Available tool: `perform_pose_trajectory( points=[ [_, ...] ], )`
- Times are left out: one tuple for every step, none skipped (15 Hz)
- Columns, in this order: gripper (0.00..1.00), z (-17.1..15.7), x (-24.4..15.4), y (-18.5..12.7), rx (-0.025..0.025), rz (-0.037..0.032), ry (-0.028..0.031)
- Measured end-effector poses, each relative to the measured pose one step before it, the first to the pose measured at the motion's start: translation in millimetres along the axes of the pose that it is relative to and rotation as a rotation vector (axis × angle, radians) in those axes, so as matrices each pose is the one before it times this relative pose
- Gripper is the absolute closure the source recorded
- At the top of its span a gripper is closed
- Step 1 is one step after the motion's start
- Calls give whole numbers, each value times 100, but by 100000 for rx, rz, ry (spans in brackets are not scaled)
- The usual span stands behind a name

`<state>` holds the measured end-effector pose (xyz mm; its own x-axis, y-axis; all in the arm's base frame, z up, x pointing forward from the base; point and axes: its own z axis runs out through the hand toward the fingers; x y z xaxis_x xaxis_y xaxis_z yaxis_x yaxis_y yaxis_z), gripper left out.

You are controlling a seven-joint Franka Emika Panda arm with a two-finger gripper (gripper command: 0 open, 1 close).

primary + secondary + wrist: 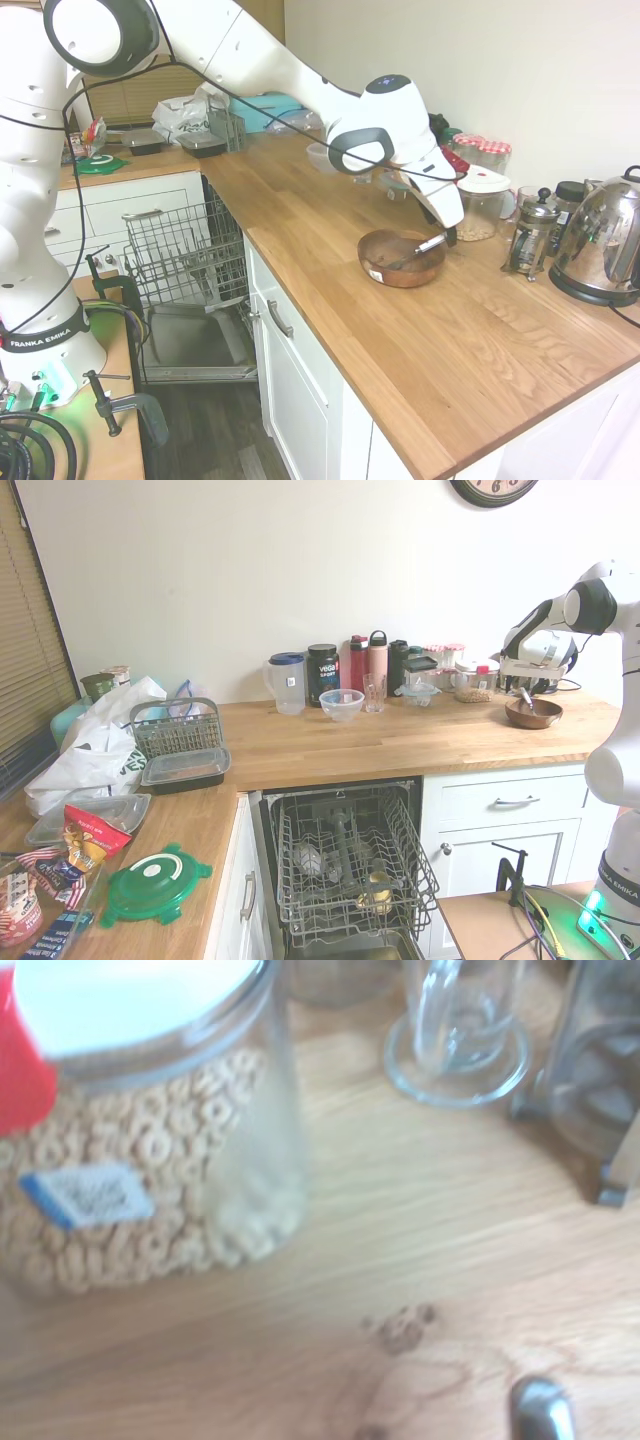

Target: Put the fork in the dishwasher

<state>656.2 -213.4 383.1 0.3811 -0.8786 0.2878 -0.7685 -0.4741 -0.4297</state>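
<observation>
The fork [425,246] is a slim silvery utensil. Its dark head is down in the wooden bowl [385,270] and its pale handle is tilted up toward the back right. My gripper [446,238] sits at the bowl's far rim and is wide open, not holding the fork. In the second exterior view the gripper [527,692] hangs just over the bowl [545,718] at the counter's right end. A rounded metal tip [541,1412] shows in the wrist view. The dishwasher [185,250] stands open under the counter, its wire rack [345,860] pulled out over the lowered door [200,345].
Just behind the bowl stand a cereal jar [480,205], a French press [530,235] and a steel kettle [600,245]. Bottles, a pitcher [288,683] and a glass bowl [342,704] line the wall. A cutlery basket [175,728] and food tubs sit at the counter's corner.
</observation>
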Motion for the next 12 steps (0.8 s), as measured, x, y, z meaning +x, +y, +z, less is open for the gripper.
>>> perform_pose_trajectory(
  points=[
    [100,74,266,326,-210,677,36],
    [100,136,132,222,-203,470,-111],
    [100,191,-7,30,-87,166,-171],
    [100,206,-60,-25,-89,-26,-173],
    [100,121,-66,-88,67,-57,-130],
    [100,17,-19,-62,81,-42,-15],
    [100,-35,13,-59,101,-53,66],
    [100,-15,-32,-72,82,-100,1],
    [100,6,-8,-4,-6,-4,-8],
    [100,-2,7,6,-2,12,6],
    [100,-1,4,3,-2,7,5],
    [100,4,-31,-30,24,-58,-20]
  ],
)
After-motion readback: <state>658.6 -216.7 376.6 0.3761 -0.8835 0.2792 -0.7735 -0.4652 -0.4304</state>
